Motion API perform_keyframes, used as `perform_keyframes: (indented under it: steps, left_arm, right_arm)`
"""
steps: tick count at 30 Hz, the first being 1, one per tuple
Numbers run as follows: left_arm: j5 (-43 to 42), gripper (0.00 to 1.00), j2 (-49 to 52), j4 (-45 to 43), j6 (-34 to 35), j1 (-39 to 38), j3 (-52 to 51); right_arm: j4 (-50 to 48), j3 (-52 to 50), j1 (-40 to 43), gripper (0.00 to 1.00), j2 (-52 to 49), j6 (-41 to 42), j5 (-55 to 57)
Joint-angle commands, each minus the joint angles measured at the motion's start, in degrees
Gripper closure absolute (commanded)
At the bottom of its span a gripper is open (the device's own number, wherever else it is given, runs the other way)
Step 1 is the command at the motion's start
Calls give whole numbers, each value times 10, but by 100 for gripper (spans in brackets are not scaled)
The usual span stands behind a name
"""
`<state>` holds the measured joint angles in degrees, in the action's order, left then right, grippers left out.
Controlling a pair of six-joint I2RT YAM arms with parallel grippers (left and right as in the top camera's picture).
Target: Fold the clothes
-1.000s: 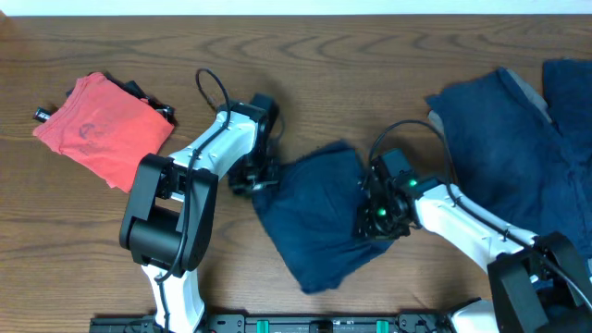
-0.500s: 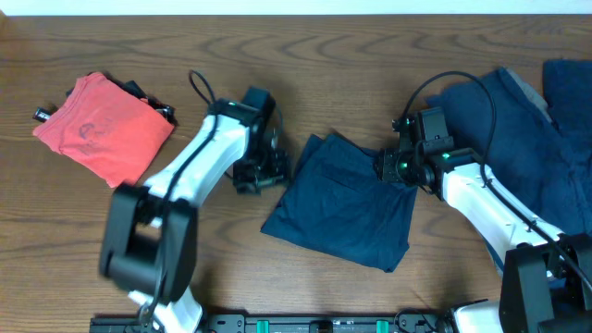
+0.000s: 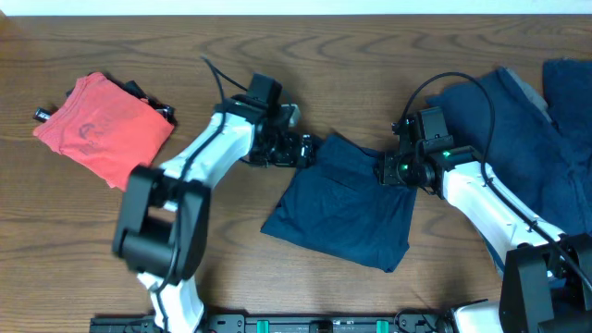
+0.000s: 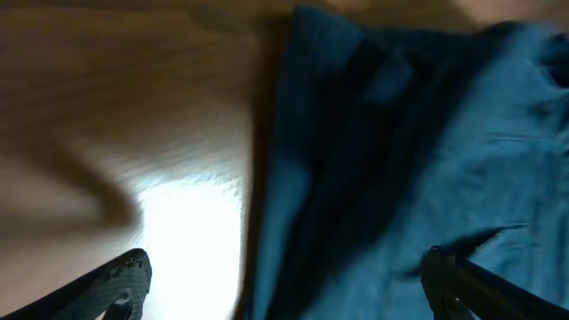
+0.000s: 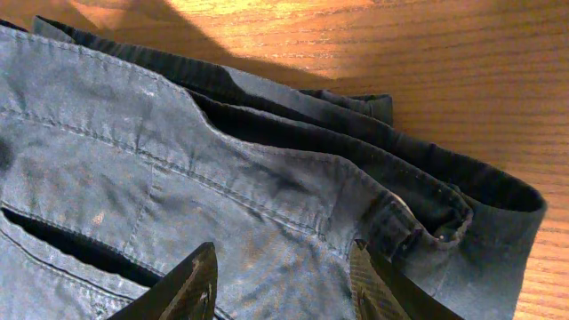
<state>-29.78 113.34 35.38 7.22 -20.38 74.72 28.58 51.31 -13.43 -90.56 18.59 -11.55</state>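
Observation:
A folded navy garment [image 3: 347, 208] lies mid-table. More navy clothes [image 3: 518, 129] are heaped at the right. My left gripper [image 3: 301, 148] is at the folded garment's upper left corner. In the blurred left wrist view its fingers [image 4: 284, 298] are wide open, with the navy cloth [image 4: 418, 151] and the table's wood between them. My right gripper [image 3: 393, 166] hovers at the garment's upper right corner. In the right wrist view it [image 5: 284, 284] is open over the waistband and seams of the cloth [image 5: 222, 178], holding nothing.
A red cloth [image 3: 102, 129] lies at the far left with a small dark object [image 3: 153, 106] partly under its edge. The table's wood [image 3: 370, 65] shows along the back. A black rail [image 3: 305, 324] runs along the front edge.
The garment was dragged and spread toward the upper right. My right gripper moved up and right, then held still. My left gripper let go, drew back, then reached right to the garment's corner.

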Motion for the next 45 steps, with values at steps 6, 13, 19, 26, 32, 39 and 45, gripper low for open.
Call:
perform_keyframes:
  steps: [6, 13, 19, 26, 32, 39, 45]
  left_arm:
    - [-164, 2, 71, -12, -25, -21, 0]
    - [-190, 37, 88, -26, -25, -66, 0]
    - [-180, 94, 76, -42, -24, -48, 3]
    - [-23, 94, -10, -16, -24, 38, 3]
    - [50, 94, -150, -31, -24, 184, 3]
    - [117, 94, -251, -99, -13, 374, 3]
    - [151, 64, -228, -104, 5, 490, 0]
  right_arm:
    - [6, 10, -9, 53, 7, -11, 2]
    - [6, 10, -9, 53, 7, -11, 2]
    - [14, 11, -7, 53, 13, -16, 13]
    - [53, 24, 20, 52, 85, -18, 49]
    - [90, 25, 53, 50, 169, -30, 54]
    - [116, 24, 63, 49, 187, -30, 53]
    - [118, 24, 63, 49, 187, -30, 53]
